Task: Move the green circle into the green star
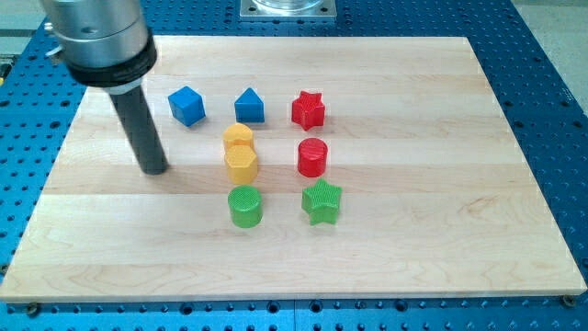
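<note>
The green circle (245, 206) stands on the wooden board, below the middle of the view. The green star (322, 201) stands to its right with a gap between them. My tip (153, 169) rests on the board well to the left of the green circle and a little higher in the view. It touches no block.
A yellow hexagon (241, 162) sits just above the green circle, with another yellow block (238, 137) touching it above. A red circle (312, 157) sits above the green star. A red star (309, 109), a blue triangle and a blue cube (186, 105) line the top.
</note>
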